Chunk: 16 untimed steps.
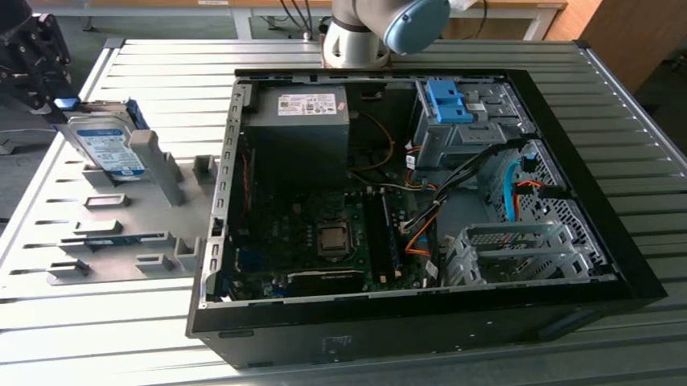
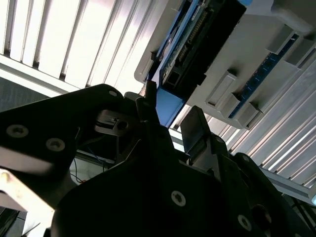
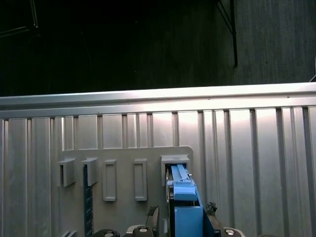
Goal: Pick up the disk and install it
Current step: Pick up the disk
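Observation:
The disk (image 1: 105, 149) stands on edge in a slot of the grey holder plate (image 1: 118, 233) at the exterior view's left. It is silver with a white-and-blue label and a blue rail frame. My dark gripper (image 1: 64, 106) hangs right over its top end. In the second wrist view the gripper (image 2: 170, 111) straddles the blue rail end of the disk (image 2: 190, 49). In the first wrist view the disk (image 3: 185, 197) sits between the fingertips (image 3: 154, 216), with a small gap on each side. The gripper (image 3: 182, 212) looks open around it.
An open black computer case (image 1: 601, 241) lies on the slatted metal table (image 1: 161, 64). Inside are a power supply box (image 1: 301, 121), a motherboard (image 1: 322, 233), a drive cage with a blue bracket (image 1: 449, 100) and a metal cage (image 1: 516, 249). Grey pegs stick up from the holder plate.

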{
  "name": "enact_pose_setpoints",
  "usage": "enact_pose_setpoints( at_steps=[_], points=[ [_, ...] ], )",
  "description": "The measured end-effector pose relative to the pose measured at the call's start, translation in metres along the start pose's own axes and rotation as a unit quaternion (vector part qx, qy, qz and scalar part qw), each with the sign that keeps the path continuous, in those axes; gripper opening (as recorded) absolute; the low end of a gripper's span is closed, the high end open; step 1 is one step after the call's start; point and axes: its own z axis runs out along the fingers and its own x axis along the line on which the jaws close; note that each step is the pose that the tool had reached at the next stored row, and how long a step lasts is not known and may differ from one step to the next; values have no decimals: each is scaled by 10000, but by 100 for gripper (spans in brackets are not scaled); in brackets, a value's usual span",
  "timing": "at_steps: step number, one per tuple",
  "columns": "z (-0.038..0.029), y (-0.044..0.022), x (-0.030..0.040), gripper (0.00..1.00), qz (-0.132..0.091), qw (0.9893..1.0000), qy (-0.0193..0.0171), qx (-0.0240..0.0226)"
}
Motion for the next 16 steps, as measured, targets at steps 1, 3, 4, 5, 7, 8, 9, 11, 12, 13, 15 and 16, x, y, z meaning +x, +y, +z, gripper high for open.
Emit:
enact_pose_setpoints(
  at_steps=[1, 3, 4, 5, 7, 8, 9, 11, 12, 13, 15, 16],
  points=[
    [7, 4, 0, 47, 0, 10000, 0, 0],
    [11, 11, 1, 47, 0, 10000, 0, 0],
    [11, 11, 1, 47, 0, 10000, 0, 0],
    [11, 11, 1, 47, 0, 10000, 1, 0],
    [12, 12, 1, 47, 0, 10000, 0, 1],
    [13, 12, 1, 47, 0, 10000, 0, 1],
    [13, 12, 1, 47, 0, 10000, 0, 0],
    [22, 13, 0, 47, 0, 10000, 0, -5],
    [30, 13, -3, 48, 1, 10000, 1, -18],
    [41, 14, -8, 48, 1, 10000, 2, -33],
    [66, 14, -17, 55, 1, 10000, 3, -56],
    [85, 14, -20, 55, 0, 10000, 4, -63]
  ],
)
